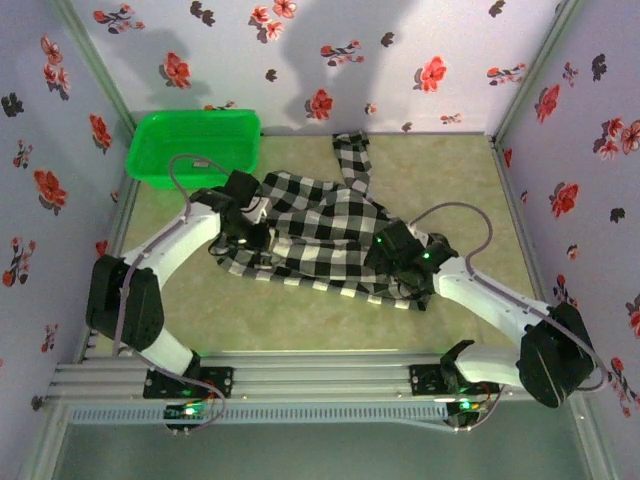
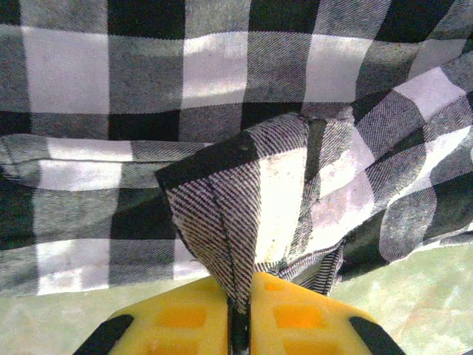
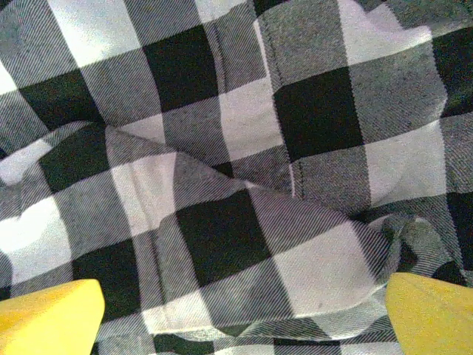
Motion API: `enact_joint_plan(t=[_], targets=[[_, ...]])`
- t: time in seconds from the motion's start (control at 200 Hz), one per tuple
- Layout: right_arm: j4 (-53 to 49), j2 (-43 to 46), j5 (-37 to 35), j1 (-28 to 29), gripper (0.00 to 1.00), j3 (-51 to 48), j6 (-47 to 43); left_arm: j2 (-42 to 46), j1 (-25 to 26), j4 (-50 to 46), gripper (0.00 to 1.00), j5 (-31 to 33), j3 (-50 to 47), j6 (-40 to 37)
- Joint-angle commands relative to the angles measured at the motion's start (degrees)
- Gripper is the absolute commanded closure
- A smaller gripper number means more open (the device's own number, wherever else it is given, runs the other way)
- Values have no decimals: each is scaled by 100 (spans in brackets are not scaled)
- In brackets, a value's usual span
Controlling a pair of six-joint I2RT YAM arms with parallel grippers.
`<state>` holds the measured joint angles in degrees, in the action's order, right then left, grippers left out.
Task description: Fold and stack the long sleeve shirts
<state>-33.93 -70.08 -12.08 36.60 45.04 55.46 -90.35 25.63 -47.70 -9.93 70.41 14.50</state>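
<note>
**A:** Top view first. Where is the garment?

**B:** The long sleeve shirt (image 1: 320, 225) lies rumpled mid-worktop (image 1: 450, 190), with one sleeve trailing toward 12 o'clock. The green basket (image 1: 195, 145) sits at 10 o'clock, apart from the cloth. The left pincer (image 1: 245, 238) is on the shirt's 9 o'clock edge and the right pincer (image 1: 388, 258) on its 4 o'clock edge. The jaws are too small to read here.

**A:** Left wrist?

**B:** The left pincer (image 2: 238, 322) is closed narrow on a peaked fold of the shirt (image 2: 222, 74), which rises toward 12 o'clock. There is bare worktop (image 2: 414, 296) at 4 o'clock.

**A:** Right wrist?

**B:** The right pincer (image 3: 244, 296) is spread wide, with its yellow fingertips (image 3: 52, 318) at 7 and 5 o'clock. Creased shirt (image 3: 318, 111) lies between them and nothing is gripped.

**A:** Risks from here?

**B:** My judgement:
- The left pinch may hold more than one layer, so a pull would drag a bunch rather than a clean edge.
- If the right closes where it is, it takes a mid-panel crease rather than a hem, and the fold goes crooked.
- Uneven pulls could slide the whole shirt across the worktop.

**A:** What is hidden or unclear?

**B:**
- In the top view the arms cover parts of the shirt's 9 and 4 o'clock edges.
- I can't pick out the collar or cuffs.
- Both wrist views are too close to tell which part of the garment they face.
- I can't tell how many layers are in the left pinch.
</note>
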Motion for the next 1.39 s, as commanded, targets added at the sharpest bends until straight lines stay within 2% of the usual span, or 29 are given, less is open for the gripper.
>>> enact_joint_plan(t=[0.0, 0.17, 0.24, 0.38, 0.57, 0.775, 1.01, 1.39], targets=[[-65, 45, -50, -95, 2, 36, -96, 58, -75, -450, 88, 326, 170, -427], [85, -181, 128, -147, 11, 75, -121, -128, -264, -377, 88, 471, 291, -727], [186, -297, 242, -145, 20, 84, -132, -225, -277, -371, 88, 583, 348, -853], [312, -555, 355, -152, 46, 93, -96, -402, -316, -264, 88, 696, 386, -990], [345, -860, 355, -149, 61, 85, -18, -691, -331, -186, 88, 832, 551, -1046], [106, -989, 195, -146, 69, 18, 99, -759, -396, -138, 88, 1009, 570, -977], [-21, -808, 128, -149, 74, -261, 273, -783, -407, -66, 88, 1007, 478, -941], [40, -408, 74, -144, 75, -883, 569, -990, -571, -30, 88, 1155, 542, -1006]])
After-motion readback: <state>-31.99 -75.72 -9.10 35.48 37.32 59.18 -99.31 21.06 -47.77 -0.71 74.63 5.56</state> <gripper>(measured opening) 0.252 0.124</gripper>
